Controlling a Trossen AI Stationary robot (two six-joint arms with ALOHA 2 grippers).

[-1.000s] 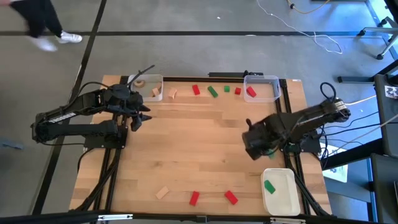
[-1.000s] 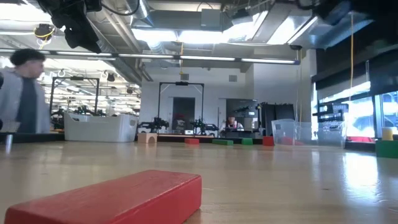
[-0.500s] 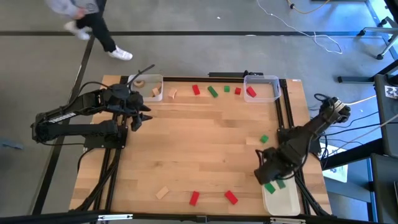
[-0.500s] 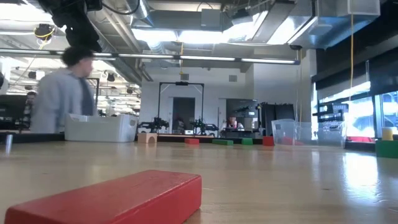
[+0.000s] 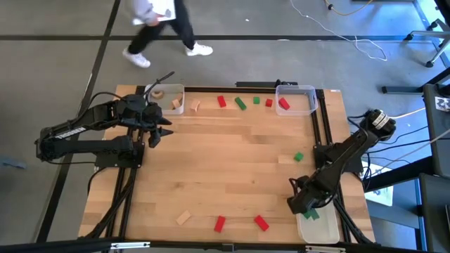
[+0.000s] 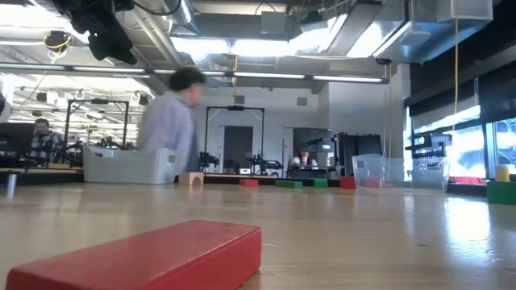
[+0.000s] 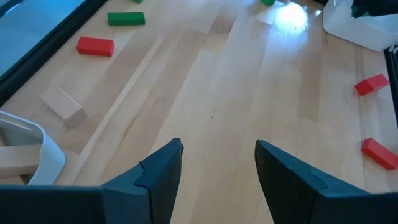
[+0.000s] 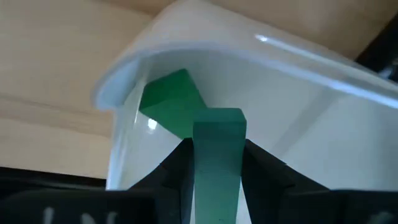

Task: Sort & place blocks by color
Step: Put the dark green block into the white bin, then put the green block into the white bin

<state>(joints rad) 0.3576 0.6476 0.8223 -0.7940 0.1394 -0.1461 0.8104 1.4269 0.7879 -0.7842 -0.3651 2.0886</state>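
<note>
Near edge of the tabletop (image 5: 232, 169): a tan block (image 5: 183, 217), then two red blocks (image 5: 219, 223) and (image 5: 261, 223) in a loose row. At the near right corner, the right gripper (image 5: 306, 205) hangs over the white tray (image 5: 318, 229), clamped on a green block (image 8: 217, 160) held upright between its fingers; a second green block (image 8: 173, 99) already lies inside the tray. Another green block (image 5: 299, 157) sits alone mid-right on the wood. Left gripper (image 5: 156, 129) waits above the left side, fingers wide apart, holding nothing. Far edge: tan, red and green blocks in a line between two clear bins (image 5: 169, 91), (image 5: 295, 89); the left bin holds tan pieces, the right a red block (image 5: 283, 104). Beyond the tabletop, a person (image 5: 160, 21) walks across the floor.
</note>
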